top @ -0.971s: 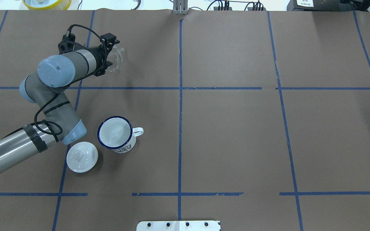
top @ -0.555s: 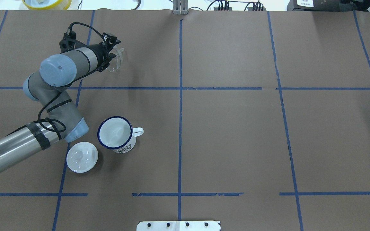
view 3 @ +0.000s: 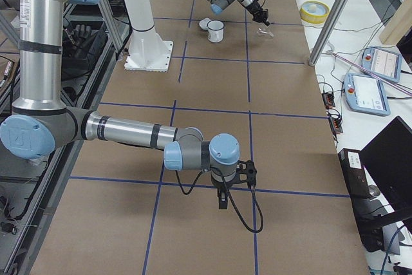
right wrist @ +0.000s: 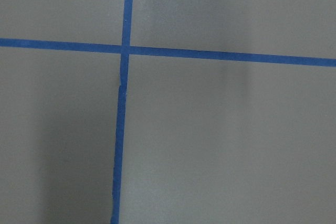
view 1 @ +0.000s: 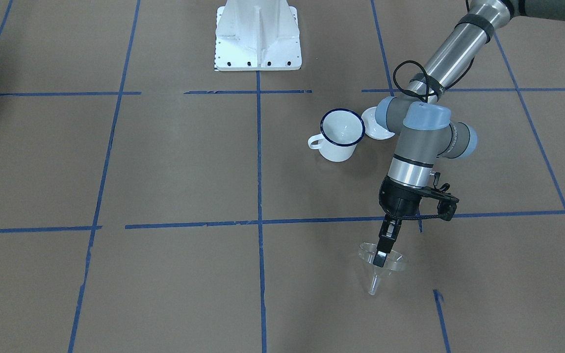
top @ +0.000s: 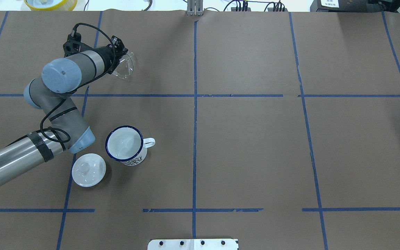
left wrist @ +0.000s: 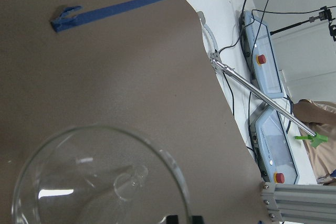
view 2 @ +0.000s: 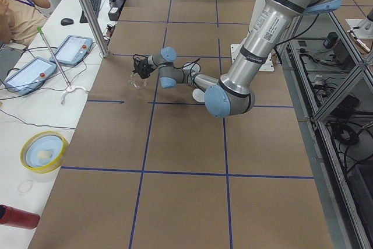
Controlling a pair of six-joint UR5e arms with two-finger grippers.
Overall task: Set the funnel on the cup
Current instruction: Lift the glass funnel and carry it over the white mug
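While the left arm (view 1: 451, 46) comes in from the robot's side with its silver forearm slanting down, its grey wrist joints with pale blue caps fold over so that the last link points aslant down at the table (view 1: 165, 162). The left gripper (view 1: 380, 257) hangs below that link, its slim black fingers pinched together on the wide rim of the funnel (view 1: 393, 263). The funnel is clear and glassy, a thin-walled round cone narrowing to a short spout that points down; whether the spout's tip touches the paper cannot be told. It is well apart from the cup (view 1: 337, 151), across a blue tape line from it on the operators' side. The cup stands upright, a smooth white mug with a thin dark blue rim, a small loop handle turned toward the table's middle, and a dark pattern on its wall in the overhead view. Just beside it lies a white domed lid (view 1: 371, 123) with a round knob, partly hidden by the arm's wrist in the front-facing view. Matte brown paper covers the table, divided into rectangles by blue tape. The right arm (view 3: 129, 132) stretches low over the paper in the exterior right view. The right gripper (view 3: 221, 201) points down near a tape line, and whether it is clenched or released cannot be told.
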